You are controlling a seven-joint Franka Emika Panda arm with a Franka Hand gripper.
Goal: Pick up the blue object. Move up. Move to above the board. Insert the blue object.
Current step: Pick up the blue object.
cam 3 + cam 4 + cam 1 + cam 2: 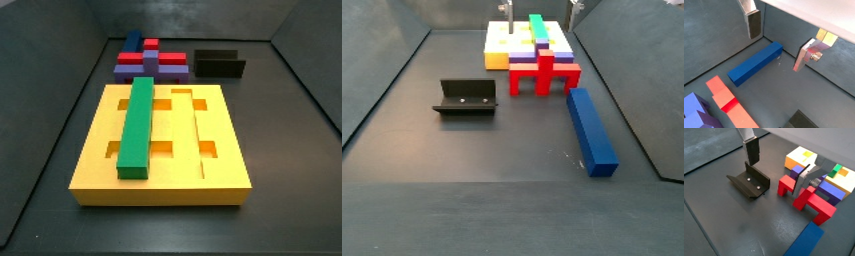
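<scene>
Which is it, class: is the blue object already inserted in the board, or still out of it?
Out. The blue object lies flat on the floor beside the board, and the gripper hangs open above it, fingers apart.

Pincer open, above blue object; floor clear alongside; red blocks near its far end.

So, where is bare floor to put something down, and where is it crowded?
Bare floor lies in front of the dark L-shaped fixture and beside the long dark-blue bar. It is crowded where red blocks adjoin the yellow grooved board. The open gripper hangs above the bar.
</scene>
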